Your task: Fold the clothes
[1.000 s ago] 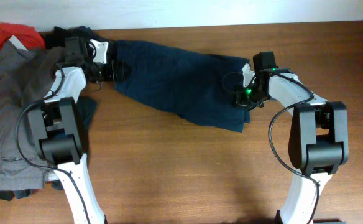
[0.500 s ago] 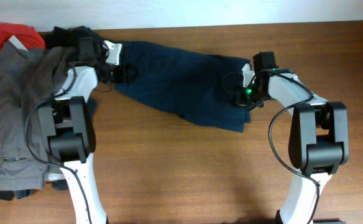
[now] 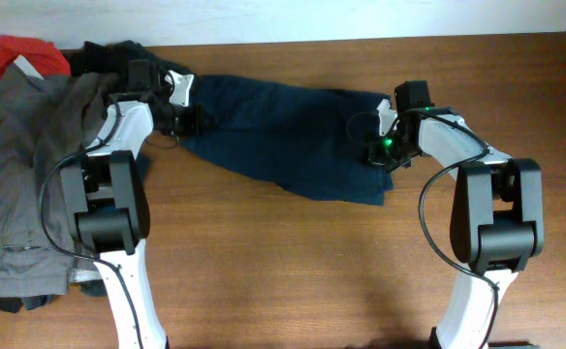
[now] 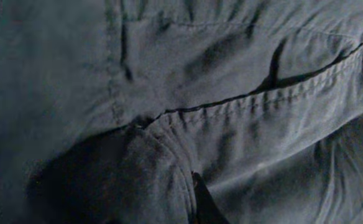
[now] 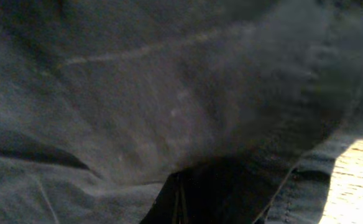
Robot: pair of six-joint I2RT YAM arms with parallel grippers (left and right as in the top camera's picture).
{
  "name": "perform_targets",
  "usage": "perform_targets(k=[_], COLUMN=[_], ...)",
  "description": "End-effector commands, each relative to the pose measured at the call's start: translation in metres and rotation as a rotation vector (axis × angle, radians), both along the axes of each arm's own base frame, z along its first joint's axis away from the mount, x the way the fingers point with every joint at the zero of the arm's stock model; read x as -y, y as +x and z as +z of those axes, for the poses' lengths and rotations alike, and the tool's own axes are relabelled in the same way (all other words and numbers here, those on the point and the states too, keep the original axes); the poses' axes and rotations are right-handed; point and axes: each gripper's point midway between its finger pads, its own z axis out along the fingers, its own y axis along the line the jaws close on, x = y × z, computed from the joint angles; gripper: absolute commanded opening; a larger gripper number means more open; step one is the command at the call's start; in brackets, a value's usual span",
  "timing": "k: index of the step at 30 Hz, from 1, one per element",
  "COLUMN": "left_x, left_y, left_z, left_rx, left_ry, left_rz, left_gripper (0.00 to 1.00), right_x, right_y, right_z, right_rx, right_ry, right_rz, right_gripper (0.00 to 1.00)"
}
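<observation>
overhead view of the worktop (image 3: pixel 293 271): the navy shorts (image 3: pixel 283 131) lie spread out, slanting from the upper left down to the lower right. the left gripper (image 3: pixel 188 116) sits on the shorts' left end, clenched on a pinch of the cloth; in the left wrist view the fabric puckers toward one dark fingertip (image 4: pixel 200 199) below a stitched seam (image 4: pixel 256 99). the right gripper (image 3: pixel 380 155) sits on the shorts' right end, clamped tight on the cloth; in the right wrist view the dark fabric fills the frame above the closed fingers (image 5: pixel 176 202), with a bare strip of worktop at the right edge. left of the shorts lie grey trousers (image 3: pixel 16 174), and beyond the shorts' left end, at the far left corner, a black garment (image 3: pixel 104 53) and a red piece (image 3: pixel 26 53).
</observation>
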Motion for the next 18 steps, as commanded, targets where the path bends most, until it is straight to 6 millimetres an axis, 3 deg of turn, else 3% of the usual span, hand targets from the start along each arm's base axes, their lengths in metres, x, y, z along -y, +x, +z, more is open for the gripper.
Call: perform_targets(k=[1, 7, 13, 18], left_x=[-0.011, -0.016, -0.017, -0.021], left_y=[-0.008, -0.038, -0.061, -0.066], left_z=[0.025, 0.048, 0.043, 0.040], left_rx=[0.008, -0.064, -0.161, -0.185], left_ry=[0.064, 0.153, 0.210, 0.242], left_rz=[-0.003, -0.017, -0.024, -0.022], left_gripper=[0.01, 0.01, 0.01, 0.01], right_x=[-0.001, -0.011, -0.020, -0.021], right_y=[-0.017, -0.020, -0.009, 0.009], right_z=[-0.024, -0.019, 0.002, 0.021], right_rx=[-0.069, -0.072, 0.000, 0.068], right_ry=[-0.008, 0.056, 0.105, 0.102], right_rz=[0.013, 0.035, 0.085, 0.098], right_gripper=[0.04, 0.04, 0.04, 0.04])
